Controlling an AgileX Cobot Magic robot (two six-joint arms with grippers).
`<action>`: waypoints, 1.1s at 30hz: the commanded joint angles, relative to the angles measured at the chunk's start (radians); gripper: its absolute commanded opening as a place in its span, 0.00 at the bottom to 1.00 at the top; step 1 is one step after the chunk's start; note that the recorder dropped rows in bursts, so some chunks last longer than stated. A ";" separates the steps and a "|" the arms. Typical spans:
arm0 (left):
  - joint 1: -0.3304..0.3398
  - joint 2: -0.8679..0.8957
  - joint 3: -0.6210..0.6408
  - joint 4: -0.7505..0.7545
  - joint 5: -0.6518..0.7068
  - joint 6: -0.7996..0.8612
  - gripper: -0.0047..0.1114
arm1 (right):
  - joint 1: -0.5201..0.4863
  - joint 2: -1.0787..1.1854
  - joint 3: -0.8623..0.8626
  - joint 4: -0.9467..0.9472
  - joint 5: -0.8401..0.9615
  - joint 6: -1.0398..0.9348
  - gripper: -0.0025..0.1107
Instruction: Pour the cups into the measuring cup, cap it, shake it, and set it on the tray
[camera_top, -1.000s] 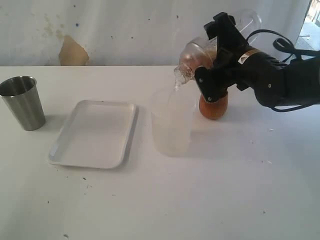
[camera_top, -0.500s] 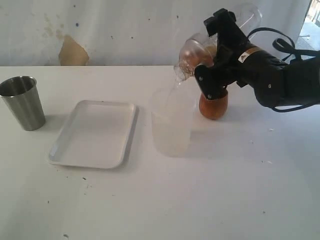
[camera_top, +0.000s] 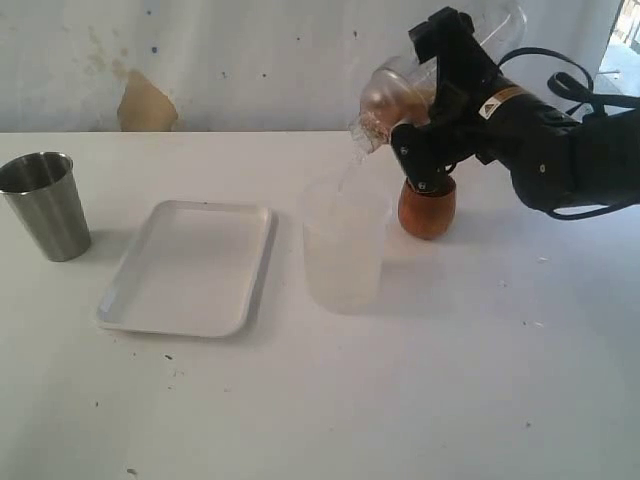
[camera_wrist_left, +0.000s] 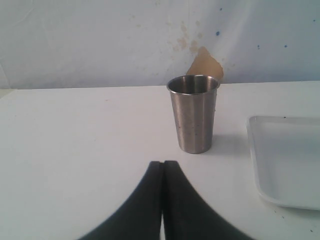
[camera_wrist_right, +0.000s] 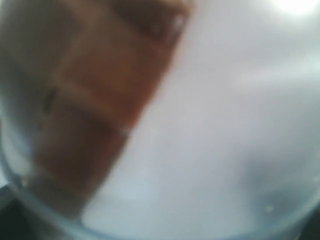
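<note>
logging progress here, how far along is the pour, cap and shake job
Not done: the clear measuring cup is still uncapped. In hand: the right hand holds it tilted, neck down over the frosted cup. Left: the tray holds nothing; the steel tumbler stands upright beyond the shut left hand, the wooden cup upright by the right hand.

The right gripper (camera_top: 430, 95) is lifting the tilted measuring cup (camera_top: 392, 92) higher and slightly rightward. Its neck (camera_top: 366, 128) is drawing up away from the frosted cup (camera_top: 343, 250), and more of the wooden cup (camera_top: 427, 212) is showing beneath.
</note>
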 joint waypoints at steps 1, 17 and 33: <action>-0.003 -0.004 0.005 -0.008 -0.002 -0.003 0.04 | -0.033 -0.009 -0.015 -0.003 -0.059 -0.013 0.02; -0.003 -0.004 0.005 -0.008 -0.002 -0.003 0.04 | -0.033 0.005 -0.015 -0.089 -0.105 -0.013 0.02; -0.003 -0.004 0.005 -0.008 -0.002 -0.003 0.04 | -0.033 0.005 -0.011 -0.089 -0.100 0.045 0.02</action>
